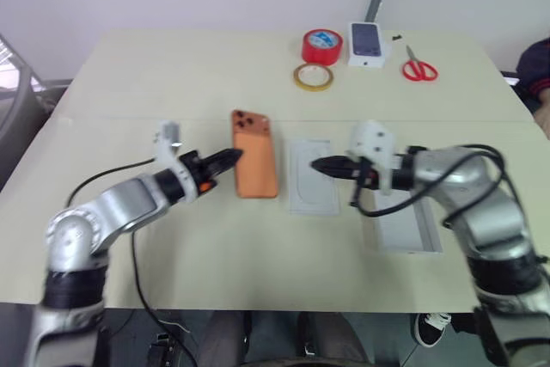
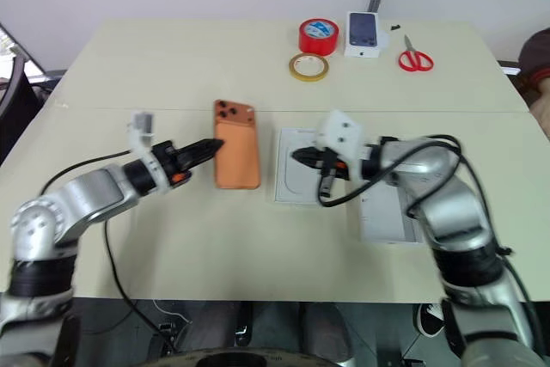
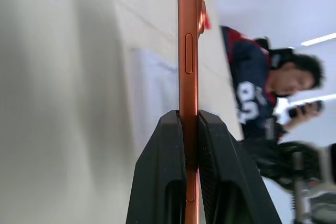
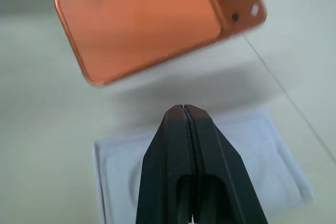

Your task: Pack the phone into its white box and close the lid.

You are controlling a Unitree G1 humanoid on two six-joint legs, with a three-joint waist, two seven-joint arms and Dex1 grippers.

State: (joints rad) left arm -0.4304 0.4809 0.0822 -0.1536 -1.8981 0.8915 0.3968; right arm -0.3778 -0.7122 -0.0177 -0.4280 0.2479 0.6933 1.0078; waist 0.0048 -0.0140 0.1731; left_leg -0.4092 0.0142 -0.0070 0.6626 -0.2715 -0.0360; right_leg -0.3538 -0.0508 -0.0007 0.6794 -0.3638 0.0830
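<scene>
The phone (image 1: 255, 154) is held by its long edge in the left gripper (image 1: 225, 161), whose fingers (image 3: 168, 182) are clamped on it; the right wrist view shows it lifted clear of the desk (image 1: 172, 75), back side up, with a shadow under it. Just beside it on the robot's right lies a shallow white moulded piece with a phone-shaped recess, flat on the desk. The right gripper (image 1: 331, 167) hangs over this piece with its fingers (image 4: 184, 145) pressed together and nothing between them. Further to the right, partly hidden under the right arm, lies a hollow white piece (image 1: 404, 225), open side up and with nothing in it. I cannot make out with certainty in these views which piece is the box's lid. At the far edge of the desk stand a red tape roll (image 1: 321, 45), a yellowish tape roll (image 1: 314, 76), another white box printed with a dark phone (image 1: 368, 44) and red scissors (image 1: 419, 68). My judgement is that the task is at an early stage: the phone is grasped, but it must yet be laid in the box, and the lid put on.
</scene>
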